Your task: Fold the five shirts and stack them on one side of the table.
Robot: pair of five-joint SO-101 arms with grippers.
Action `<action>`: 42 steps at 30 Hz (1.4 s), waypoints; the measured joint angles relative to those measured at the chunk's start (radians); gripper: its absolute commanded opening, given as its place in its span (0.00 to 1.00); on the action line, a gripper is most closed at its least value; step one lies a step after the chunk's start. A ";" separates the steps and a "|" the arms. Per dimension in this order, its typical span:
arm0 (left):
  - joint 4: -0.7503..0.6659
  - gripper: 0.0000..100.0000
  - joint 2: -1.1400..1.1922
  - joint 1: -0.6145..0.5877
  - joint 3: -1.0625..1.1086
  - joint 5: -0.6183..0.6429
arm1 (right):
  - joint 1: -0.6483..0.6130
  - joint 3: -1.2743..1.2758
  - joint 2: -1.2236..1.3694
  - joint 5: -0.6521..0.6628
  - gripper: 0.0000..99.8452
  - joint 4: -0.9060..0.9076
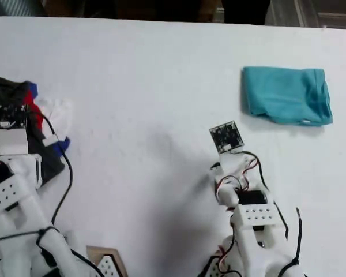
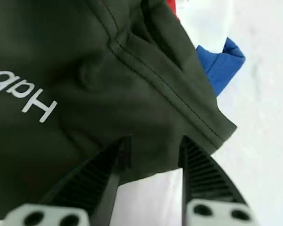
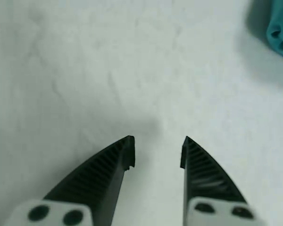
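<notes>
Soft fabric, likely limp and light: pinch dark shirt (image 2: 108,70) at its hemmed corner. Left gripper (image 2: 155,141) released just above it; right gripper (image 3: 157,140) released, well apart from it.

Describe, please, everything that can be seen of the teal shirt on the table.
The teal shirt is folded into a rough rectangle with soft creases. The cloth looks like thin knit cotton. A small pale mark shows at its near edge. It lies flat on the white table, on the right side toward the far edge. Only the table touches it: the right claw, open, hangs over bare table apart from it.
</notes>
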 measured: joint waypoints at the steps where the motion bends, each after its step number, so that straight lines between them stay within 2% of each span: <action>1: -0.021 0.19 0.028 0.000 0.000 0.000 | 0.000 0.000 0.000 0.000 0.16 0.000; 5: -0.109 0.19 0.146 0.000 0.000 0.000 | 0.000 0.000 0.000 0.000 0.16 0.000; 14: -0.130 0.18 0.338 0.057 0.000 0.002 | 0.000 0.002 0.000 0.000 0.16 0.000; 15: -0.132 0.15 0.338 0.068 0.000 0.000 | 0.000 0.002 0.000 0.000 0.16 0.000; 17: -0.132 0.03 0.342 0.087 0.000 0.002 | 0.000 0.002 0.000 0.000 0.16 0.000; 24: -0.109 0.03 0.342 0.153 -0.005 0.003 | 0.000 0.002 0.000 0.000 0.16 0.000; 28: 0.012 0.03 0.342 0.204 -0.095 0.021 | 0.000 0.002 0.000 0.000 0.16 0.000; 34: 0.290 0.03 0.344 0.285 -0.385 0.184 | 0.000 0.002 0.000 0.000 0.16 0.000; 38: 0.486 0.03 0.344 0.419 -0.646 0.244 | 0.000 0.002 0.000 0.000 0.16 0.000; 42: 0.621 0.03 0.344 0.588 -0.942 0.261 | 0.000 0.002 0.000 0.000 0.16 0.000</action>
